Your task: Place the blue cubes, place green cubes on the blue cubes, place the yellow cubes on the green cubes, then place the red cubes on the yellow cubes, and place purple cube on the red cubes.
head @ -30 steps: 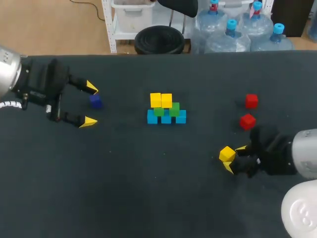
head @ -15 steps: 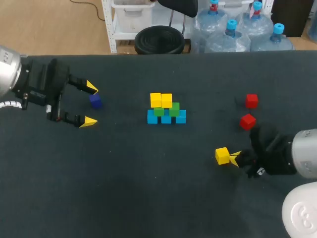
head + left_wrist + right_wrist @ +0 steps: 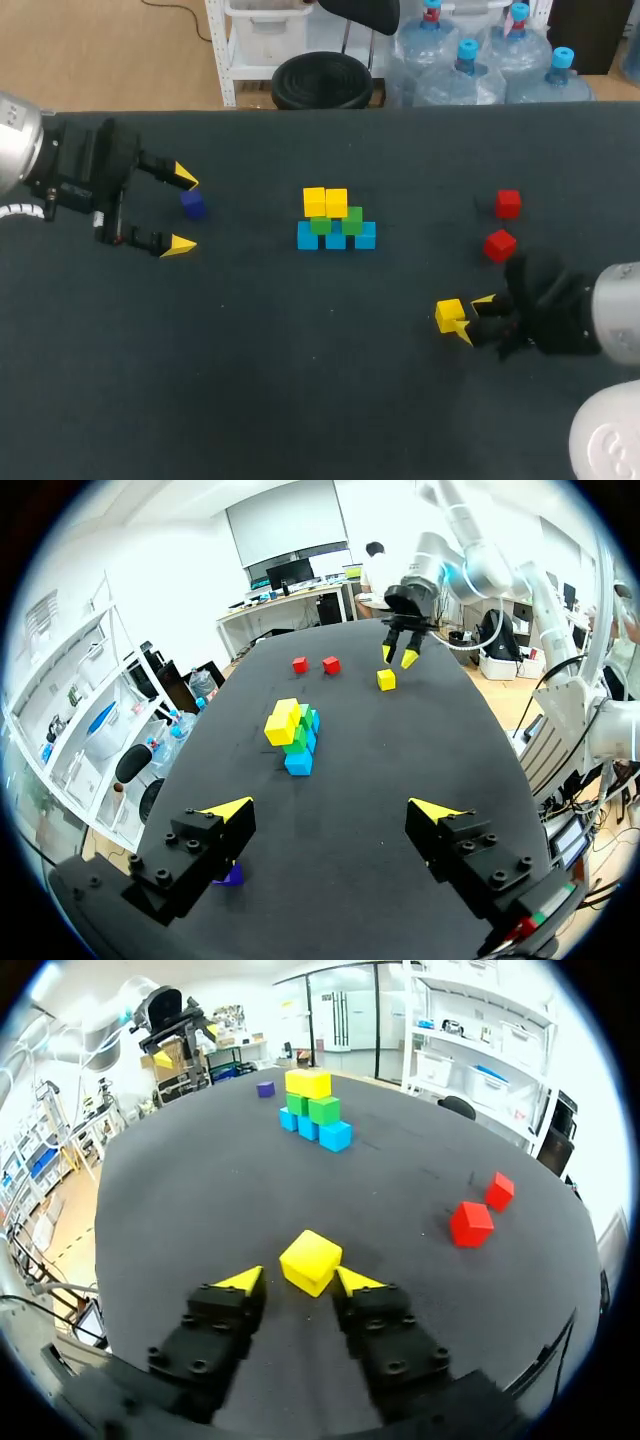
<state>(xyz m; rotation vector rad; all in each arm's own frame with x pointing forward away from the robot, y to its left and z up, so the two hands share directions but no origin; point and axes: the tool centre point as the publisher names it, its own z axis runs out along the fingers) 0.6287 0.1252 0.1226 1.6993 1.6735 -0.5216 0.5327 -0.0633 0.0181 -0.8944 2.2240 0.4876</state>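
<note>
The right gripper [image 3: 474, 317] has spread its fingers again, tips flanking the loose yellow cube [image 3: 449, 315] without clearly clamping it, at the stack's [image 3: 335, 222] five o'clock. The left gripper [image 3: 183, 210] stays wide apart beside the purple cube [image 3: 194, 205], at the stack's nine o'clock.

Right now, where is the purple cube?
In the head view the purple cube sits at the left, by the open left gripper, well left of the cube stack.
</note>
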